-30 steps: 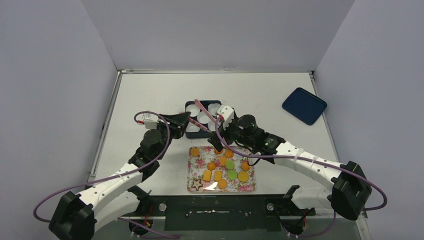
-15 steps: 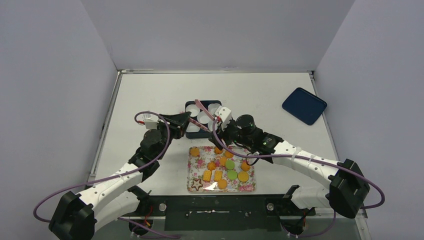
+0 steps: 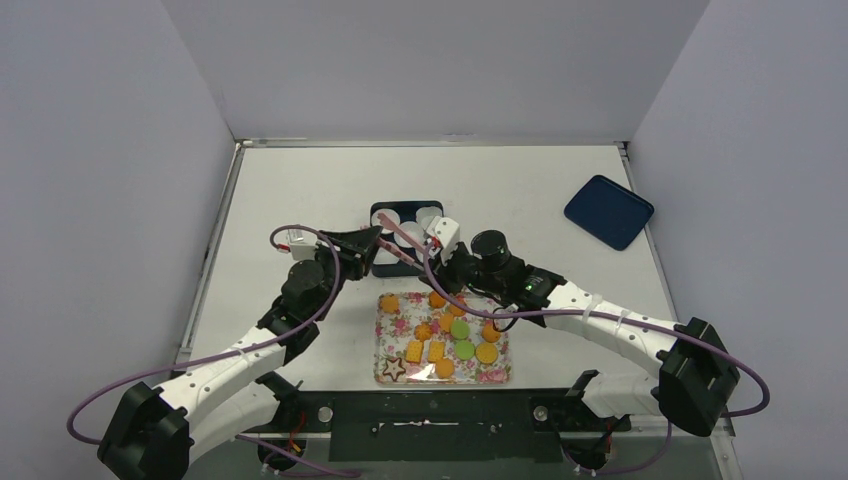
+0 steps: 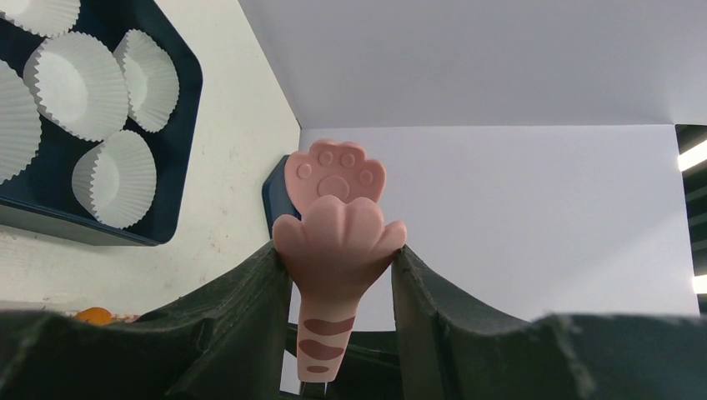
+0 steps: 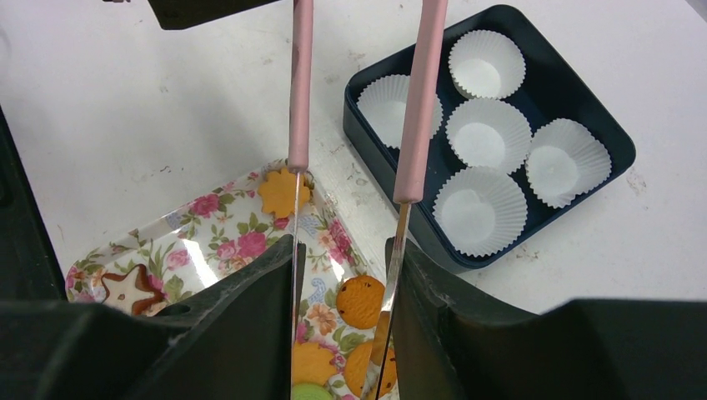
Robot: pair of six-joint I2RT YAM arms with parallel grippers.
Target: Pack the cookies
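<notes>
Arms [image 3: 250, 345] bent inward near cookies [image 3: 460, 328]

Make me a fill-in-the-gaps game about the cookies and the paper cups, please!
1. The dark blue box holds ___ white paper cups.
2. The dark brown cookie is shaped like a ___.
3. The tray under the cookies is printed with ___.
4. The left gripper pinches pink tongs whose tip looks like a cat's ___.

Missing words: five, star, flowers, paw.
</notes>
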